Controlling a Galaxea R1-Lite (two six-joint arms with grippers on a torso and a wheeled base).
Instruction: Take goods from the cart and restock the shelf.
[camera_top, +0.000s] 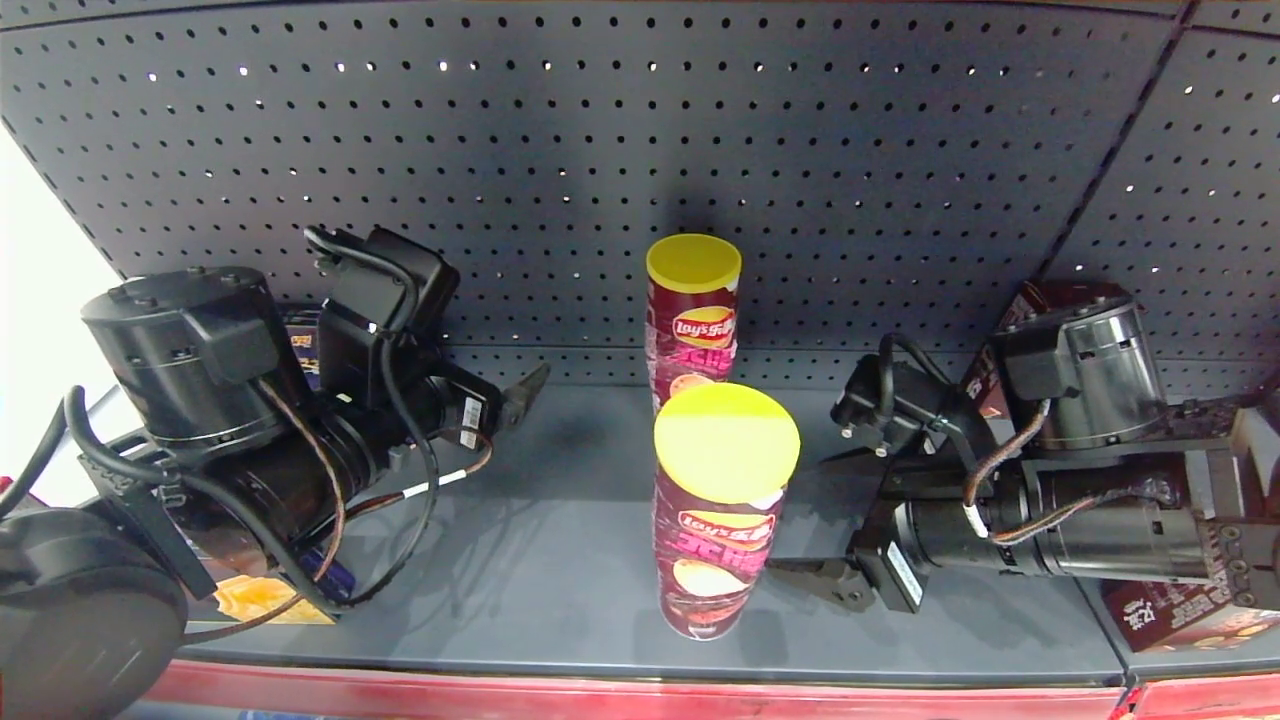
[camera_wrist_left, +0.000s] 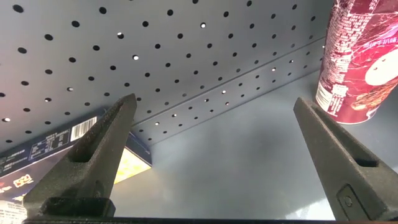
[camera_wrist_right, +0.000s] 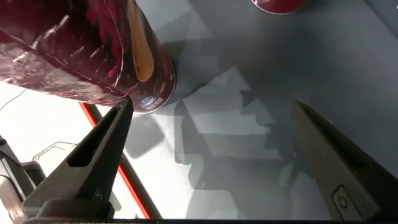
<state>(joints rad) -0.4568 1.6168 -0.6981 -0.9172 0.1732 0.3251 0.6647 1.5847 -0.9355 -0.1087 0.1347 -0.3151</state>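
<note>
Two dark red chip cans with yellow lids stand upright on the grey shelf (camera_top: 560, 560). The front can (camera_top: 722, 515) is near the shelf's edge and the back can (camera_top: 692, 315) is against the pegboard. My right gripper (camera_top: 805, 515) is open just to the right of the front can, not touching it. In the right wrist view the gripper (camera_wrist_right: 212, 106) has bare shelf between its fingers, with the front can (camera_wrist_right: 93, 56) beside one finger. My left gripper (camera_top: 525, 390) hangs open left of the cans. In the left wrist view it (camera_wrist_left: 214, 102) holds nothing, and the back can (camera_wrist_left: 357, 62) stands off to one side.
The pegboard wall (camera_top: 600, 150) closes the back. A blue box (camera_wrist_left: 62, 149) lies at the shelf's left, with a yellow pack (camera_top: 260, 597) under the left arm. Dark red boxes (camera_top: 1180, 612) sit at the right. A red strip (camera_top: 640, 692) marks the front edge.
</note>
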